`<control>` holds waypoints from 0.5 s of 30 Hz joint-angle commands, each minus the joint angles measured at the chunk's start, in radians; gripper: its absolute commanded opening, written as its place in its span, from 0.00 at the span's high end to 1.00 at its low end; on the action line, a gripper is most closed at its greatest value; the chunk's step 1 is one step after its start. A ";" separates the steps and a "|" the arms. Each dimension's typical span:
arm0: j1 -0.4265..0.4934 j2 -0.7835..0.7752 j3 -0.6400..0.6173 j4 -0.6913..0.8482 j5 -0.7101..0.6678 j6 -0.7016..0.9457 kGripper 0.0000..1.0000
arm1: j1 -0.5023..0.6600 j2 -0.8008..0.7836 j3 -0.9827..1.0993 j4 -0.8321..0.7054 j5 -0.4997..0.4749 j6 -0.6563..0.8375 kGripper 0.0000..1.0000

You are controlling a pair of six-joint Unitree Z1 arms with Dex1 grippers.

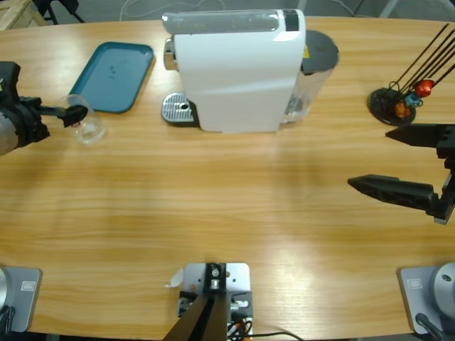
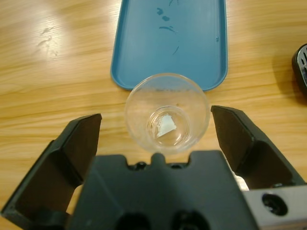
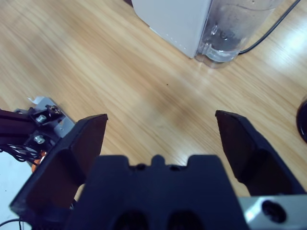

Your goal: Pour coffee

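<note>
The clear glass cup (image 2: 167,113) stands on the wooden table (image 1: 213,206) at the far left, just on the near side of the teal tray (image 1: 114,74) and well left of the white coffee machine (image 1: 238,67), whose drip grate (image 1: 178,109) is bare. It looks all but empty; I cannot make out any coffee in it. The left gripper (image 2: 156,127) reaches in low from the left edge, jaws spread wide on either side of the cup without touching it, probably lined up for a grasp. The right gripper (image 3: 160,139) hovers over bare table at the right, jaws apart and holding nothing, near the capsule stand (image 1: 398,103).
</note>
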 commanded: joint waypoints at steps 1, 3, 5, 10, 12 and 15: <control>0.009 0.118 0.029 -0.089 -0.017 -0.014 0.00 | -0.011 -0.010 0.040 -0.005 -0.005 -0.012 0.00; 0.009 0.137 0.030 -0.100 -0.023 -0.014 0.00 | -0.013 -0.010 0.042 -0.005 -0.005 -0.012 0.00; 0.009 0.147 0.034 -0.107 -0.032 -0.019 0.00 | -0.017 -0.008 0.044 -0.005 -0.005 -0.012 0.00; 0.009 0.170 0.040 -0.113 -0.042 -0.036 0.01 | -0.028 -0.007 0.044 -0.006 -0.005 -0.014 0.00; 0.009 0.176 0.040 -0.114 -0.043 -0.040 0.02 | -0.030 -0.006 0.044 -0.006 -0.004 -0.015 0.00; 0.009 0.191 0.040 -0.121 -0.044 -0.037 0.21 | -0.033 -0.005 0.044 -0.006 -0.005 -0.015 0.00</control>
